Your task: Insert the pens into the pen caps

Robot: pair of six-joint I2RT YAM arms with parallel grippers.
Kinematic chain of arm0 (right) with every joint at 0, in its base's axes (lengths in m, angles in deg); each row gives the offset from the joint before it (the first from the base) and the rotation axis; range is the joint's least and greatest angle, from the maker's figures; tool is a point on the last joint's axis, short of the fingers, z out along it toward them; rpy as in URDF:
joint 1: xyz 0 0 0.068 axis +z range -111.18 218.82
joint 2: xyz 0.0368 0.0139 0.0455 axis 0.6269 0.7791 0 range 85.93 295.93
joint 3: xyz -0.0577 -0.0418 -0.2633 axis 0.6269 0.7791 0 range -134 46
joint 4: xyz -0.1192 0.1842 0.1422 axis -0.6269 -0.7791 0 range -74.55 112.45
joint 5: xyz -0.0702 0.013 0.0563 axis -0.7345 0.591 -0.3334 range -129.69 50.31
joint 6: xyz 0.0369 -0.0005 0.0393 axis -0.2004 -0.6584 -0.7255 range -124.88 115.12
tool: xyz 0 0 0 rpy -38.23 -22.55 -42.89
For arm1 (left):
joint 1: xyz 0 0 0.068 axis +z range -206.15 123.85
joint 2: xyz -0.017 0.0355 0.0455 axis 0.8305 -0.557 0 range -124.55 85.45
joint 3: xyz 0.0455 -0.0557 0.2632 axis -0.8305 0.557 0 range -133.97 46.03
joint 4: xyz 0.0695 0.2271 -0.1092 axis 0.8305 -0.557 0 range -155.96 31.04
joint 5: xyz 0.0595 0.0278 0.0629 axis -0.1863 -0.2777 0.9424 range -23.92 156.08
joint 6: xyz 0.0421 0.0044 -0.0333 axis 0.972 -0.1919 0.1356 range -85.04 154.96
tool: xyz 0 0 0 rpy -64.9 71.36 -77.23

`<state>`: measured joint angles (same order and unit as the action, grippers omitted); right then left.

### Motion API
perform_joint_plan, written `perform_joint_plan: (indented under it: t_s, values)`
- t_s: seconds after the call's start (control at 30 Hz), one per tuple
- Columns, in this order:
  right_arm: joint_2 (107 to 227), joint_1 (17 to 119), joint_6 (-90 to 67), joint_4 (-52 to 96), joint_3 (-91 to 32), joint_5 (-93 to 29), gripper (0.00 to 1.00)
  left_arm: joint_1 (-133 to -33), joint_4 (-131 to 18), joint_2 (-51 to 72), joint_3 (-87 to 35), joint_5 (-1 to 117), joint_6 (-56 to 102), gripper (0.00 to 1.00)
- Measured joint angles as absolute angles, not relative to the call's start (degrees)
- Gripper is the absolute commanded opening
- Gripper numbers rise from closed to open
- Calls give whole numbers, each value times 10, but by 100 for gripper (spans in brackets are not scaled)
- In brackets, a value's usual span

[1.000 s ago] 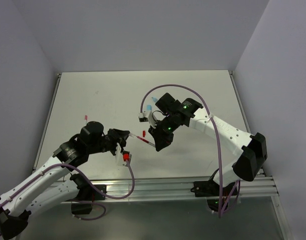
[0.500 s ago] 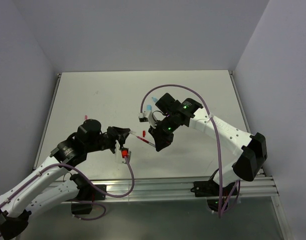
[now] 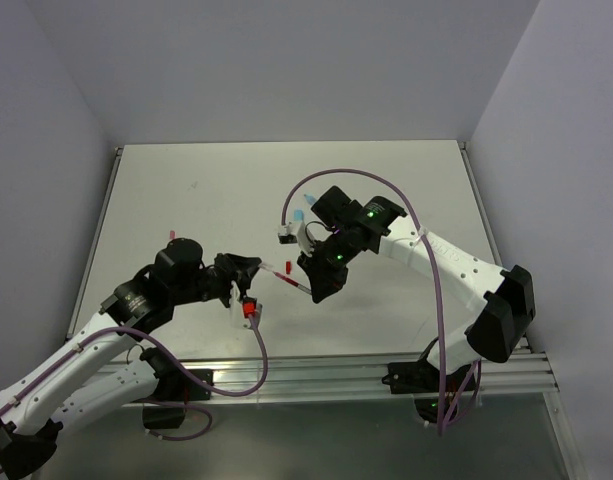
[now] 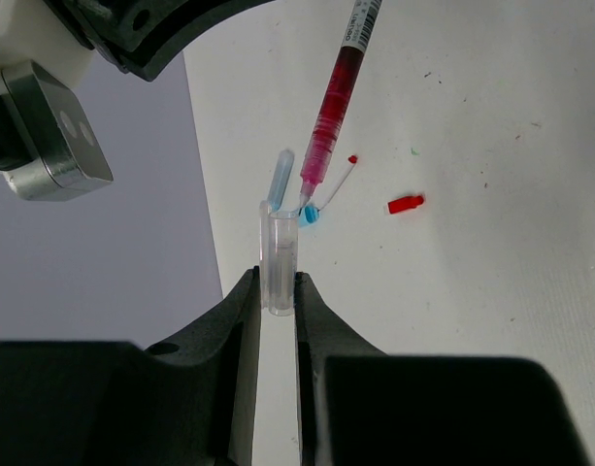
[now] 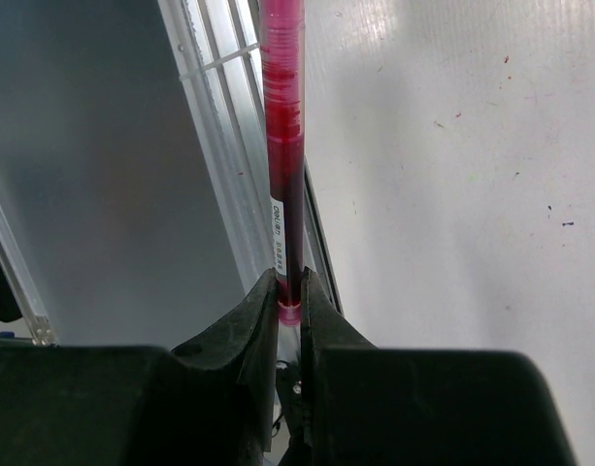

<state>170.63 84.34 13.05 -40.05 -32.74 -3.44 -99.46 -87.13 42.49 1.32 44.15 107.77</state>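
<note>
The left gripper [image 4: 278, 286] is clenched on a short, transparent plastic pen cap [image 4: 279, 254]. This clear cap stands out from between the black fingers with its open mouth facing away from the wrist. In the overhead view the left gripper [image 3: 248, 272] hangs above the near middle of the pale, scuffed table [image 3: 386, 180], pointing toward the right arm.

The right gripper [image 5: 289, 291] grasps a slim pen with a clear barrel full of dark red ink and a printed label [image 5: 280, 184]. Its fingers pinch the red pen near one end, and the rest of the barrel runs straight out ahead of them. From above, the right gripper [image 3: 314, 287] faces the left one, and the red pen [image 3: 294, 281] bridges the short gap between them, held in the air.

In the left wrist view the red pen [image 4: 331, 107] slants down from the upper right. Its pink tip sits right at the rim of the clear cap's mouth, just beside the opening (no part of it shows inside the cap).

A small red cap [image 4: 406, 204] lies loose on the table beyond the two grippers. Near it lies a thin pale stick with a red end [image 4: 310, 216] (too small to make out further). Another red cap [image 3: 173, 235] lies on the table to the left of the left arm, well apart from the grippers.
</note>
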Motion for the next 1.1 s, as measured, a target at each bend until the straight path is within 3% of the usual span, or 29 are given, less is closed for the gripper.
perform_joint_plan:
  t_s: [1.1]
  values:
    - [1705, 843, 129, -402, -325, -32, 0, -1011, -892, 387, 7, 450, 1108, 0]
